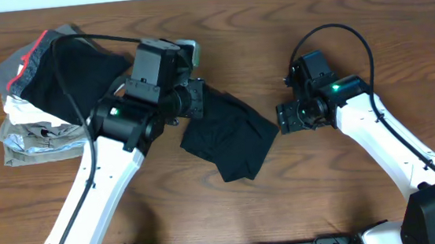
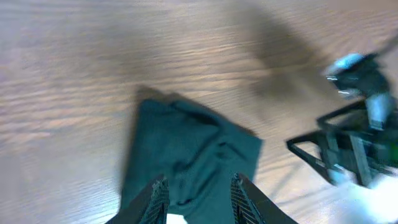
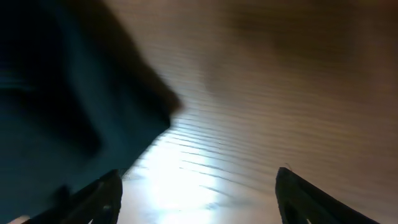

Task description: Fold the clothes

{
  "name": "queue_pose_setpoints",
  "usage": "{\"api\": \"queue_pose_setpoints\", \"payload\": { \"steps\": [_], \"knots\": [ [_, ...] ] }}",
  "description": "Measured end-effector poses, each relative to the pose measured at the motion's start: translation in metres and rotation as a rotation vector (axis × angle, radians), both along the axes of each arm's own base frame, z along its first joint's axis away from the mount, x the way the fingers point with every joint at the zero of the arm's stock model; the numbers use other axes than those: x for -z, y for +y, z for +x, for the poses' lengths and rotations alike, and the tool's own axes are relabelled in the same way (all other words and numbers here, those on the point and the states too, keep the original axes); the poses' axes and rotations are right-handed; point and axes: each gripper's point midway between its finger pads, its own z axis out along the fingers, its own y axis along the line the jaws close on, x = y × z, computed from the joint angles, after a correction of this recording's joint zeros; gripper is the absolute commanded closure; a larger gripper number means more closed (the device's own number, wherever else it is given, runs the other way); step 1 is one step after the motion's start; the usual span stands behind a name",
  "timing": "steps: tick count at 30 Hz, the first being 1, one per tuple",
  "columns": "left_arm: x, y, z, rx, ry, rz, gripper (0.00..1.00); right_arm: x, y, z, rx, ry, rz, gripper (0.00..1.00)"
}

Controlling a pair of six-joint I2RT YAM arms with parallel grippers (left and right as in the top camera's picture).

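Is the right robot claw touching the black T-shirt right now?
Cannot tell. From overhead the right gripper sits at the edge of the T-shirt with no clear gap; its blurred wrist view shows dark cloth close beside it, contact unclear.

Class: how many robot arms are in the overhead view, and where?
2. The left arm reaches from bottom left over the black T-shirt; the right arm enters from bottom right. None looks hidden.
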Motion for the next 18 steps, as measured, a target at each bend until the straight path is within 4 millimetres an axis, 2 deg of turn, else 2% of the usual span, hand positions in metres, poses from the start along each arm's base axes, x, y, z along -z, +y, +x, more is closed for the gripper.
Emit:
{"api": "queue_pose_setpoints", "payload": {
  "steps": [3,8,13,18],
  "knots": [
    [0.022,0.005,0.011,-0.024,0.048,0.042,0.64,-0.005,0.019,-0.002,-0.059,0.004,0.103,0.22],
    [0.074,0.012,0.028,-0.056,0.168,0.108,0.64,-0.008,0.045,-0.009,-0.151,0.027,0.219,0.22],
    [0.114,0.018,0.044,-0.083,0.236,0.138,0.64,0.011,0.07,-0.013,-0.231,0.08,0.283,0.23],
    [0.148,0.019,0.044,-0.083,0.318,0.164,0.64,0.031,0.093,-0.018,-0.301,0.119,0.326,0.27]
  ]
}}
